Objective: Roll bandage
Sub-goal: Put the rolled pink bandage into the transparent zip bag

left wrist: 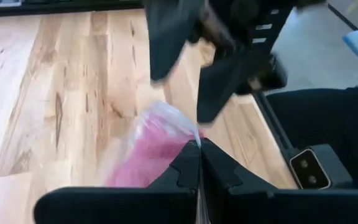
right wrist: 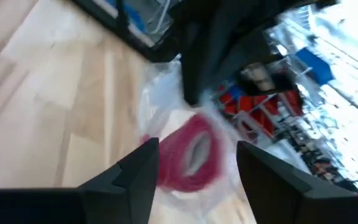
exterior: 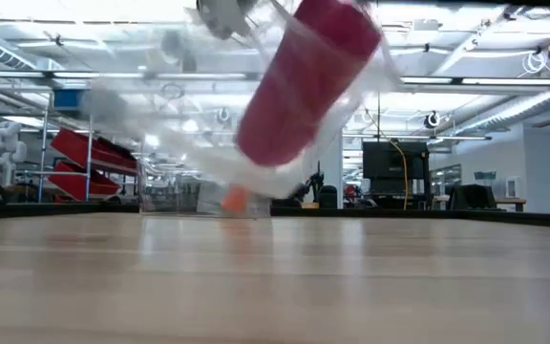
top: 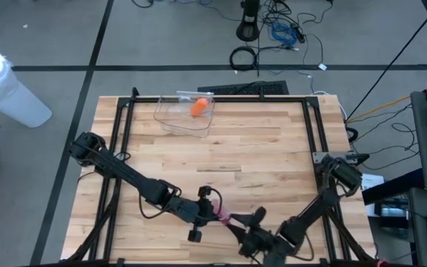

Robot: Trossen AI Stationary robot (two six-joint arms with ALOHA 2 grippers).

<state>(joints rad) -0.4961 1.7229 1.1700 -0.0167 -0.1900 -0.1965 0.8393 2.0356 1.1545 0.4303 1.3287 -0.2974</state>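
In the high view the left arm reaches from the table's left edge down toward the bottom centre, where the left gripper (top: pixel 215 213) is clenched on the clear plastic wrapper (left wrist: pixel 166 118) of the pink bandage roll (top: pixel 223 216). The left wrist view shows its two fingers (left wrist: pixel 199 163) pressed together, pinching the wrapper's edge, with the roll just beyond them. In the low view the roll hangs tilted in its wrapper at upper centre, above the wooden table (top: pixel 258 148). Just right of it, the right gripper (top: pixel 247 225) stands with fingers spread wide, grasping nothing; its wrist view shows the roll's end between the parted fingers, apart from both. A clear container (top: pixel 184 113) holding an orange object (top: pixel 198 107) sits at top centre of the table
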